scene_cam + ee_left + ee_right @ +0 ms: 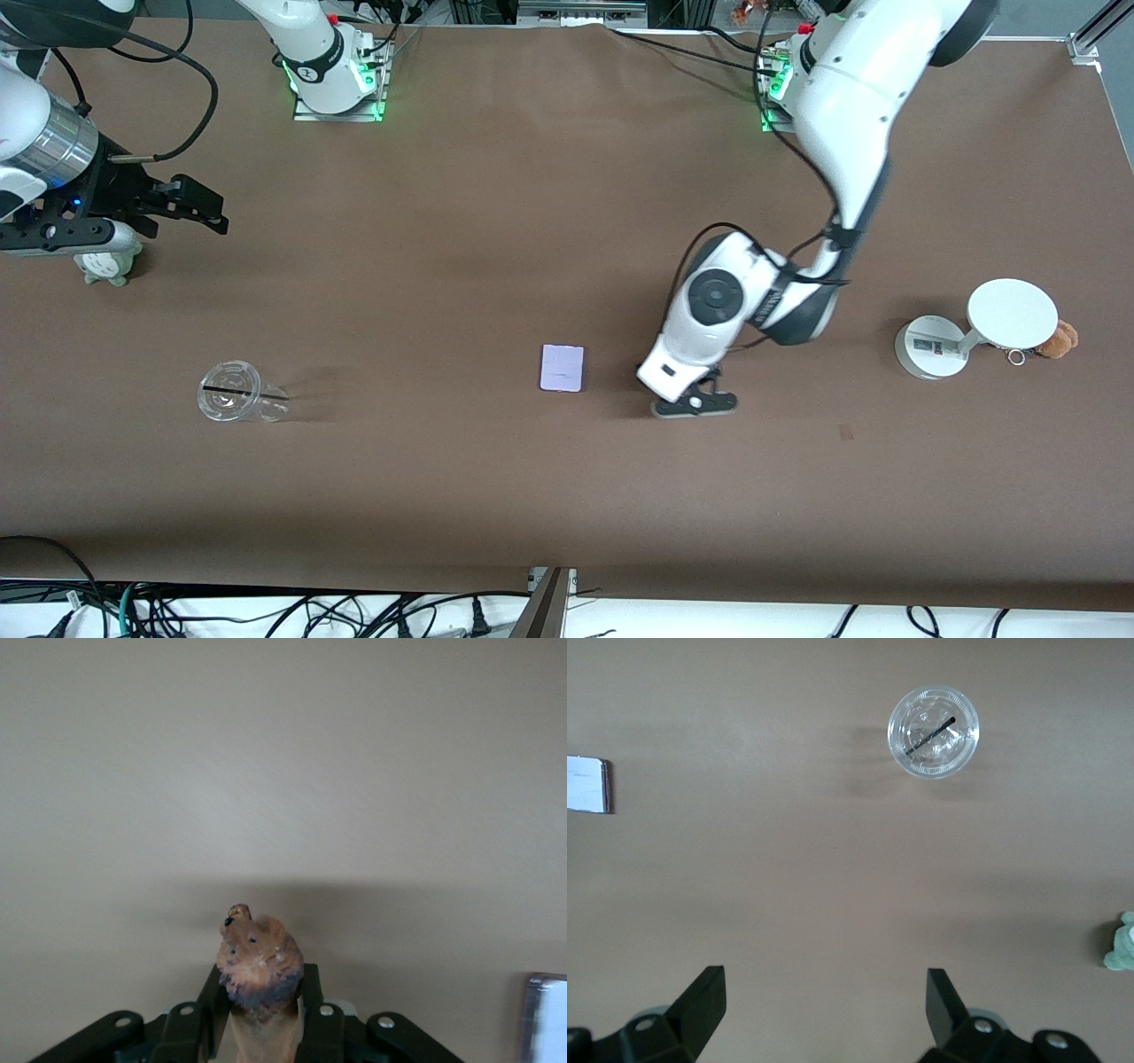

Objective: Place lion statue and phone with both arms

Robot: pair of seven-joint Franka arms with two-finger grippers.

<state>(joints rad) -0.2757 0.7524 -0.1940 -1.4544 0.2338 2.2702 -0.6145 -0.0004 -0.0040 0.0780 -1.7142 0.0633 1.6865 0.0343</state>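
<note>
My left gripper (696, 404) is down at the table beside the phone, toward the left arm's end. It is shut on the lion statue (260, 967), a small brown figurine with a darker band. The statue's head sticks out past the black fingers (310, 992) in the left wrist view. In the front view the hand hides the statue. The phone (562, 368), a flat pale lavender rectangle, lies at the table's middle and also shows as the phone (544, 1019) and the phone (586, 785). My right gripper (205, 211) waits open, with nothing between its fingers (704, 1001), over the right arm's end.
A clear plastic cup (237, 392) with a dark straw sits toward the right arm's end, also seen as the cup (933, 731). A pale green plush toy (108, 264) sits under the right hand. A white disc stand (974, 328) and an orange-brown plush bear (1060, 339) stand at the left arm's end.
</note>
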